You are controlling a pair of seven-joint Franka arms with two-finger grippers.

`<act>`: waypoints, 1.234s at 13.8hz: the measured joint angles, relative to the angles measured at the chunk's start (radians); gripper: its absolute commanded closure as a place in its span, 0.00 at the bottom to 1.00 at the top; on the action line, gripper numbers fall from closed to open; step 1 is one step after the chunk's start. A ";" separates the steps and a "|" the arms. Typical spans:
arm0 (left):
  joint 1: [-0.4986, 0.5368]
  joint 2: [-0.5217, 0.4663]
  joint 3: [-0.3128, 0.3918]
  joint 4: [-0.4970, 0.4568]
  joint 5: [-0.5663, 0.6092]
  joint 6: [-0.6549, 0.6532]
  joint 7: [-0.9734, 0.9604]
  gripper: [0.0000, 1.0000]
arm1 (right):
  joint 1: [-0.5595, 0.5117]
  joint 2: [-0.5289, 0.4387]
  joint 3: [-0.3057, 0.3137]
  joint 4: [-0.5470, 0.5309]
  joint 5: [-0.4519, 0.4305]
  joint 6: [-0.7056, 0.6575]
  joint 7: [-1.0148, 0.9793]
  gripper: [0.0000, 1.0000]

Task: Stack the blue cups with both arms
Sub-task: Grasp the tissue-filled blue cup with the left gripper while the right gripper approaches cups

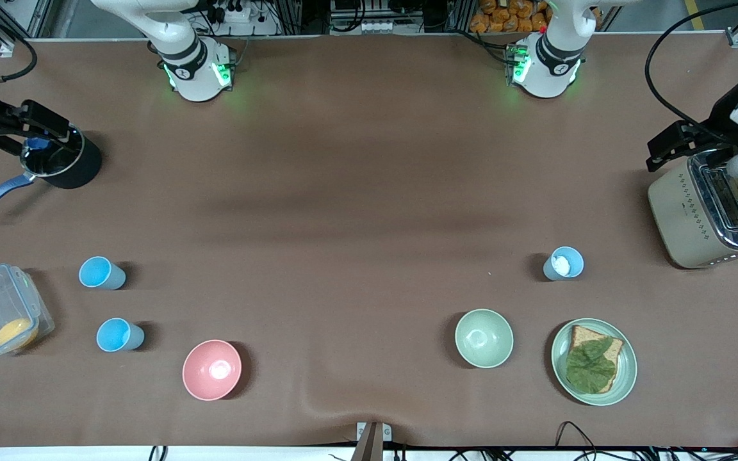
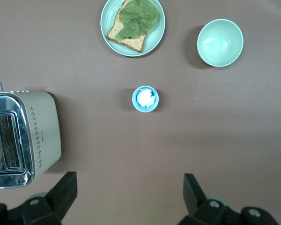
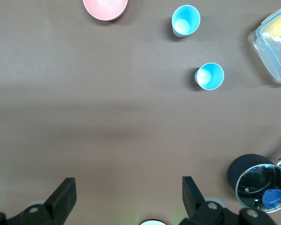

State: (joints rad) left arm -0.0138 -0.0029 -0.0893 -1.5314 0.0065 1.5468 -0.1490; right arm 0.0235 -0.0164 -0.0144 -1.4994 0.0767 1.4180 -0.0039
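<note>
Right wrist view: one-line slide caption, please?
Open right gripper hovers high over bare brown table, two empty sky-blue plastic cups standing apart, unstacked.

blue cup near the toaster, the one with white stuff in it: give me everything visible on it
The blue cup is a small tapered handleless tumbler, plastic by its look, grey-blue outside, sky-blue at the rim. It stands upright on the brown table at the left arm's end, with a white lump inside; what the lump is cannot be told. It stands apart from the toaster, farther from the front camera than the green bowl and the plate. Nothing touches it.
</note>
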 measured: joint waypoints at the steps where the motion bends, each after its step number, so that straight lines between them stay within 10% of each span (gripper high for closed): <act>1: -0.001 0.000 0.000 0.000 0.000 -0.002 0.000 0.00 | 0.000 0.000 0.000 -0.001 -0.001 0.006 0.000 0.00; 8: 0.003 0.038 0.011 -0.023 0.000 0.003 0.003 0.00 | -0.002 0.001 -0.003 -0.011 -0.006 0.041 0.000 0.00; 17: 0.038 0.283 0.016 -0.359 0.000 0.613 0.012 0.00 | -0.111 0.060 -0.010 -0.032 -0.015 0.105 -0.001 0.00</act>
State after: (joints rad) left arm 0.0240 0.2805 -0.0736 -1.8899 0.0066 2.1595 -0.1372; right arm -0.0875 0.0439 -0.0246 -1.5311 0.0622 1.5233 -0.0050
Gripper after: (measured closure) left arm 0.000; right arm 0.000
